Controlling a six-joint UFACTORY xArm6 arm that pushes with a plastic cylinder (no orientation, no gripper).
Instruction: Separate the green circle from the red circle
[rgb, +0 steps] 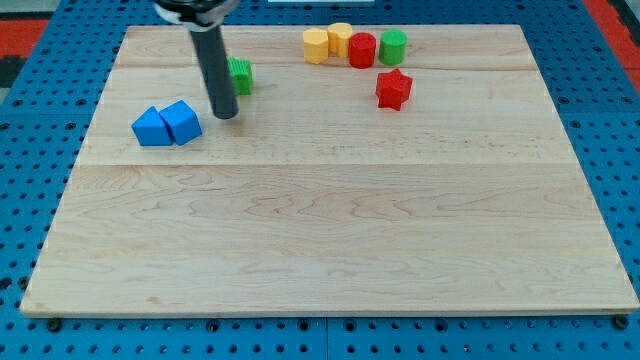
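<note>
Green circle (393, 46) touching red circle (362, 49), upright

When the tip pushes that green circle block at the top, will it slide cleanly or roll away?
The green circle block stands on its flat end, so it should slide, not roll. Its round side may slip off my tip. It appears to touch the red circle block, so a leftward push would likely drag both.

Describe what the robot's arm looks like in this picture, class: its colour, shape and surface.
Only the end shows: a straight, smooth, dark grey cylindrical rod with a slight sheen, hanging from a light grey rounded mount at the view's top. My tip is blunt. No cables or markings are visible.
</note>
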